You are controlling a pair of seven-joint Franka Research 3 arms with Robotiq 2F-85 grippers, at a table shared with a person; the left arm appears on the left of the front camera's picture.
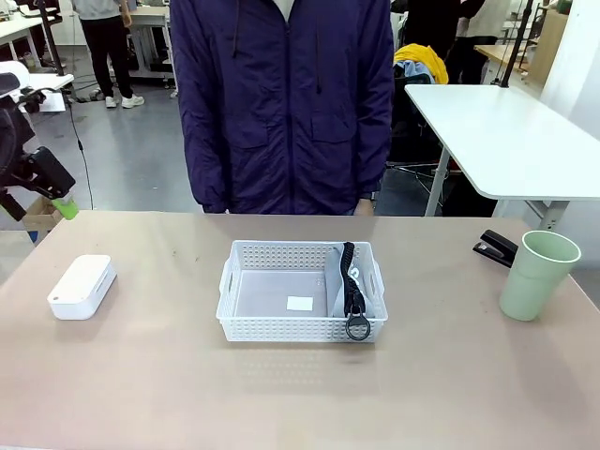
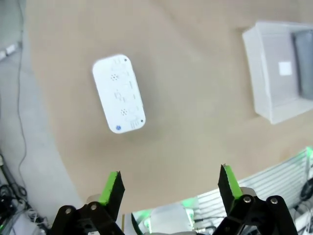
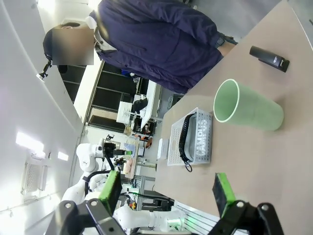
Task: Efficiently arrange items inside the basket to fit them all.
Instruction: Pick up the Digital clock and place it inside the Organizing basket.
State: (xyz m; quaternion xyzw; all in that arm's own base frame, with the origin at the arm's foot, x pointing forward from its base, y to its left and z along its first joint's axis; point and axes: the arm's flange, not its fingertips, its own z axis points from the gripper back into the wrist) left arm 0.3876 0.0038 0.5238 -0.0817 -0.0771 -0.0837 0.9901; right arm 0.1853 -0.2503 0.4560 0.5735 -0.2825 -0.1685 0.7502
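Note:
The white basket [image 1: 281,247] sits mid-table with the grey pouch [image 1: 352,286] standing along its right wall, zipper strap and ring over the front rim. A small white box [image 1: 82,286] lies on the table to the left. At the right stand the pale green cup [image 1: 539,275] and the black stapler [image 1: 495,249]. My left gripper [image 2: 170,185] hangs open above the box [image 2: 119,94], off the table's left edge [image 1: 58,202]. My right gripper [image 3: 167,190] is open and high, away from the cup [image 3: 249,107], stapler [image 3: 269,58] and basket [image 3: 176,142].
A person in a dark blue jacket [image 1: 281,103] stands at the far edge, behind the basket. A white table [image 1: 506,131] stands beyond at the right. Bare tabletop lies between the basket and the items on either side.

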